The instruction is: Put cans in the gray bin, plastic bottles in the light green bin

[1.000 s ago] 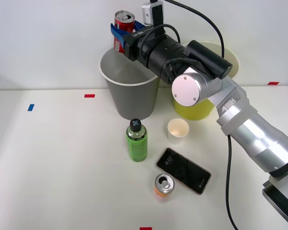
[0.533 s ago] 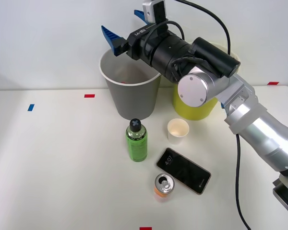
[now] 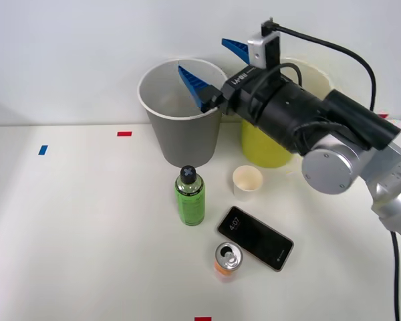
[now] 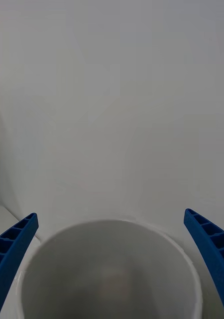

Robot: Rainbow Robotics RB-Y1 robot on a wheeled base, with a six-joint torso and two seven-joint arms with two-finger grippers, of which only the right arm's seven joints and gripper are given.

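Pincer (image 3: 214, 65) spread wide and empty above the gray bin (image 3: 184, 137) at the surface's far edge. Bottle (image 3: 190, 196) stands mid-surface, orange can (image 3: 227, 259) nearer the front; reaching down could topple the paper cup (image 3: 247, 182) beside them.

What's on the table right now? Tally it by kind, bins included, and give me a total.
Bins: 2, the gray bin and the light green bin
Cans: 1, the orange can
Plastic bottles: 1, the green bottle
Paper cups: 1, the white paper cup
Phones: 1, the smartphone
Total: 6
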